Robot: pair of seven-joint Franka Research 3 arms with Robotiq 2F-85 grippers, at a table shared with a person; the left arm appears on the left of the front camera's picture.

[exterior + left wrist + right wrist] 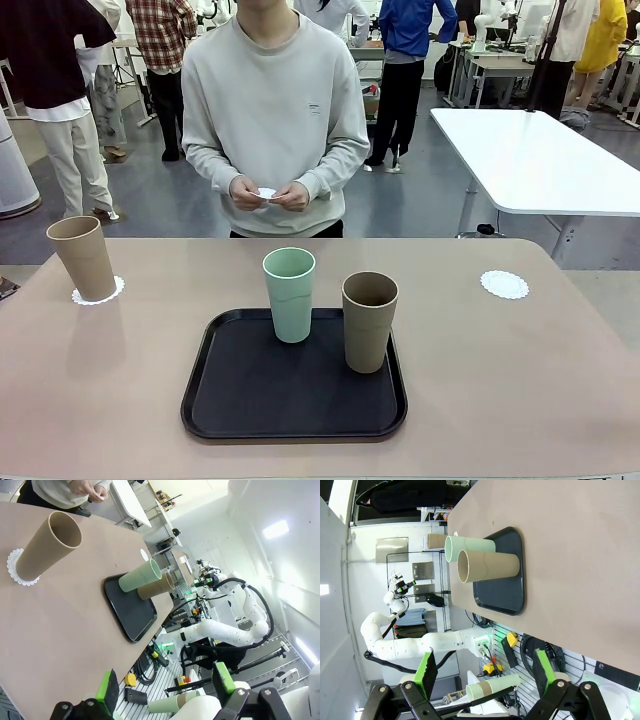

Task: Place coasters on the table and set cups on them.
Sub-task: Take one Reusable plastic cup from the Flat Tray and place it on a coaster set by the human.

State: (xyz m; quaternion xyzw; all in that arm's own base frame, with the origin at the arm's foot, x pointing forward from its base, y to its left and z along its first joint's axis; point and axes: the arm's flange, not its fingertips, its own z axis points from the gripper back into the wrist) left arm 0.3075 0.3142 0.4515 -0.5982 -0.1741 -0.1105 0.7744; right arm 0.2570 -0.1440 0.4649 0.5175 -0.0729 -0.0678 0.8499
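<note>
Closest to you, lower middle of the front view, is the black tray [290, 425] with the mint green cup [289, 294] and one tan cup [369, 320] standing upright on it. My guess is they're just parked there until coasters are ready. At mid-left the other tan cup [83, 257] already sits on a coaster [112, 293], so that one's done. A bare coaster [504, 284] lies on the table [520, 380] at mid-right, probably the next landing spot. Top centre, the person's hands [292, 196] pinch the third coaster [266, 193], likely about to lay it down. Your left gripper [164, 677] and right gripper [485, 662] both gape wide with nothing in them, hanging back from the table.
</note>
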